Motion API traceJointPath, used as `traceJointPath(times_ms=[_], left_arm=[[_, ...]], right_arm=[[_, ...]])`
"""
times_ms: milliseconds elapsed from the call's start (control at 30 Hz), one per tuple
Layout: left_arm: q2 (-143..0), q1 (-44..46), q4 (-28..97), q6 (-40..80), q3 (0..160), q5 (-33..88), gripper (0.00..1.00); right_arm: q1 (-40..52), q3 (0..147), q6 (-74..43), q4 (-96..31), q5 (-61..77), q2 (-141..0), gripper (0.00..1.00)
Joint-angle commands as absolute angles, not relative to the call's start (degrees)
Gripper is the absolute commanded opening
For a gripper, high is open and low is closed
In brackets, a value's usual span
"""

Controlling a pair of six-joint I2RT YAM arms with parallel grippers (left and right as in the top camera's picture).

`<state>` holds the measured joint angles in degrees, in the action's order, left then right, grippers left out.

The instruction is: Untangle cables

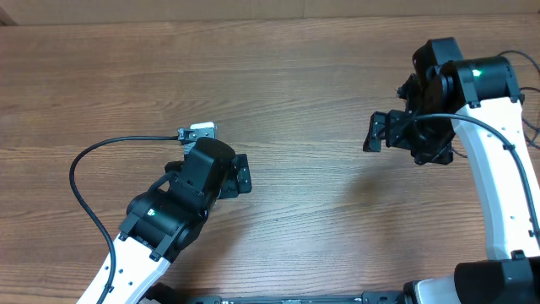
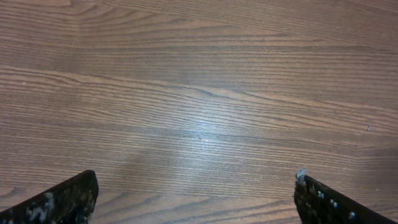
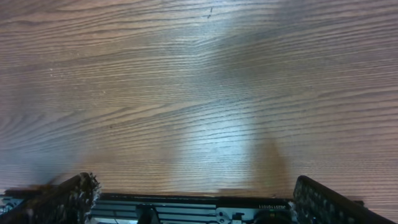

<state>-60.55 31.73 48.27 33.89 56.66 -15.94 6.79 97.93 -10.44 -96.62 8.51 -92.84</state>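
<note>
Cables show in the overhead view; only bare wood-grain table [image 1: 295,101] lies under both arms. My left gripper [image 1: 243,176] hovers left of centre, pointing right, open with nothing between its fingers. The left wrist view shows its two fingertips [image 2: 68,199] far apart over bare wood, the gripper [image 2: 196,193] empty. My right gripper [image 1: 371,133] hangs at the right side, pointing left, open and empty. In the right wrist view the gripper [image 3: 196,196] has its fingers [image 3: 329,202] spread wide above bare wood.
A thick black wire [image 1: 76,169] fixed to the left arm loops over the table's left part and ends at a silver plug [image 1: 200,130] on the wrist. A black rail [image 3: 205,211] runs along the table's front edge.
</note>
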Motion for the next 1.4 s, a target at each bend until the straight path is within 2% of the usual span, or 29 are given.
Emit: traceJointPath(times_ms=[0,1000,1367], left_arm=[[-60.75,31.51,48.21,32.75,57.12,-16.91,1.00],[-60.51,31.51,48.56,32.05,57.10,-17.04,1.00],[-53.39,29.80,50.57,31.75,56.18,-16.60,1.00]], right_arm=[[6.81,97.84,-10.66,-95.92,7.73,-91.55,1.00],[6.79,97.84,-10.66,-89.80,7.73,-91.55,1.00],[6.79,97.84,-10.66,-89.80,7.73,-91.55,1.00]])
